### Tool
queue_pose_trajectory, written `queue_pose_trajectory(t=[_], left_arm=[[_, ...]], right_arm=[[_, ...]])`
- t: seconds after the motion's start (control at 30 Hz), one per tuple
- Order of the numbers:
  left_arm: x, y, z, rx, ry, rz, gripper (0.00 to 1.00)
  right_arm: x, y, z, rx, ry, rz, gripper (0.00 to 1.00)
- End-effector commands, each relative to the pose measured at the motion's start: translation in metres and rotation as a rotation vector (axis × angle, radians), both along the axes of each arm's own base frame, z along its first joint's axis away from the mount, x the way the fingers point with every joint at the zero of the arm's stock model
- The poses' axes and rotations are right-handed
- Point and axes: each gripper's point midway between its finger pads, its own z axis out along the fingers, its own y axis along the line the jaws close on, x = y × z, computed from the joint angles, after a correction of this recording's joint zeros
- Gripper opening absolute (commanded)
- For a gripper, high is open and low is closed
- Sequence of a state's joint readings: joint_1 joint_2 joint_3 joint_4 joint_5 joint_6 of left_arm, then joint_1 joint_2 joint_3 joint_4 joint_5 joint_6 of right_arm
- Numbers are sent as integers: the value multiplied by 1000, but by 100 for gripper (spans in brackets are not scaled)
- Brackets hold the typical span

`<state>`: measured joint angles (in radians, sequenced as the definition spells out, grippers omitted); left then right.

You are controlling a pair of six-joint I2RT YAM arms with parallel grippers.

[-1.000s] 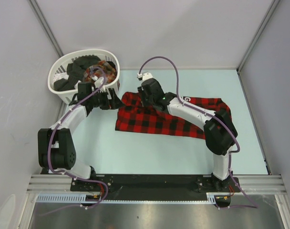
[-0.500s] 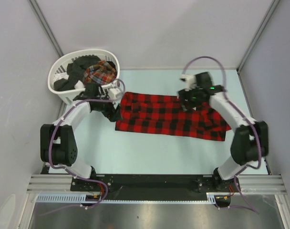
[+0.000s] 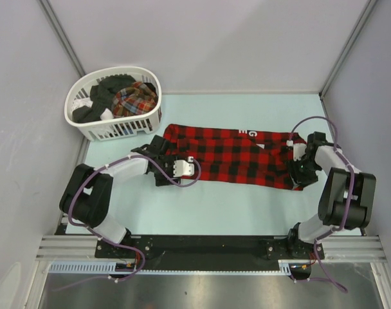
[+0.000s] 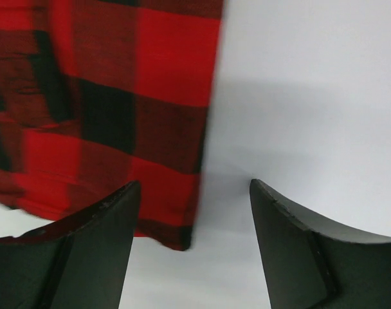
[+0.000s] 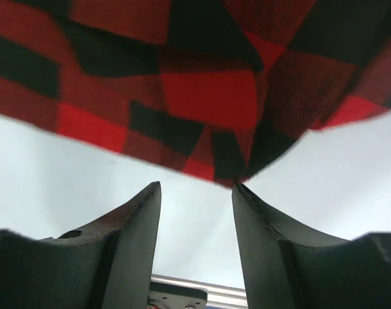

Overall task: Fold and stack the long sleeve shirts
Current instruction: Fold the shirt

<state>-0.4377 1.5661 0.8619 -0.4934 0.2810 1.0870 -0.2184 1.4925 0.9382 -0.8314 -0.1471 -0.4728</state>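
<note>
Both my left pincer (image 4: 192,187) and right pincer (image 5: 197,187) gape empty at the ends of the checked shirt (image 3: 231,154), laid long across the bench's (image 3: 215,206) middle, perhaps half-folded, while the plaid shirt (image 3: 136,98) sits in the basket (image 3: 112,132) at the far left corner; nothing is stacked.

Top view's evenly lit and fairly sharp, soft light from overhead; only faint, soft-edged shadows on the table (image 3: 215,203); dull sheen off the metal strip (image 3: 215,290) along the near edge; wrist views are softer, checked shirt (image 4: 105,96) blurry up close, left one smeared.
</note>
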Motion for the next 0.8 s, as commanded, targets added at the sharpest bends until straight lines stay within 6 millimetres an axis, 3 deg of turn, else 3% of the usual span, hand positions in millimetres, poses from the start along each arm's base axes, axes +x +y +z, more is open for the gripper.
queue_pose_trajectory(t=[0.0,0.07,0.17,0.2,0.27,0.3,0.33,0.37,0.4,0.47,0.5,0.53,0.57,0.6,0.63,0.67,0.7,0.73,0.77], left_arm=[[24,10,-15,117,-109,-35,72],[25,13,-23,143,-103,-34,63],[20,15,-22,157,-89,-35,40],[15,12,-22,158,-80,-47,35],[-3,13,-19,172,-38,-67,12],[-14,8,-19,176,-20,-88,8],[-28,10,-17,185,10,-96,1],[-36,7,-15,182,25,-98,0],[-52,-2,-14,175,59,-101,0],[-84,-13,-12,167,154,-119,0],[-106,-26,-11,166,193,-124,0],[-117,-38,-11,147,218,-127,0],[-129,-50,-12,141,246,-134,0],[-153,-70,-11,134,292,-136,0],[-163,-95,-3,91,320,-144,0],[-175,-109,-9,99,371,-135,0],[-198,-128,-7,91,425,-113,0],[-202,-152,3,54,437,-112,1],[-220,-164,-2,70,503,-89,10]], right_arm=[[7,-19,-36,-97,55,24,51],[22,-29,-43,-142,30,4,45],[36,-41,-59,-193,50,-5,26],[51,-44,-56,-207,24,-7,14],[67,-51,-65,-231,29,-2,0],[89,-55,-58,-248,-12,2,0],[96,-58,-69,-265,11,9,0],[108,-60,-70,-274,-1,15,0],[141,-68,-58,-311,-64,21,0],[168,-65,-73,-332,-61,64,0],[188,-68,-69,-366,-90,83,0],[225,-61,-51,-389,-173,106,0],[241,-57,-63,-392,-174,128,0],[259,-53,-59,-407,-210,144,0],[300,-36,-33,-420,-311,163,0],[313,-26,-43,-417,-310,186,0],[325,-16,-39,-422,-332,197,0],[356,7,-5,-427,-438,209,0],[363,19,0,-427,-453,226,0]])
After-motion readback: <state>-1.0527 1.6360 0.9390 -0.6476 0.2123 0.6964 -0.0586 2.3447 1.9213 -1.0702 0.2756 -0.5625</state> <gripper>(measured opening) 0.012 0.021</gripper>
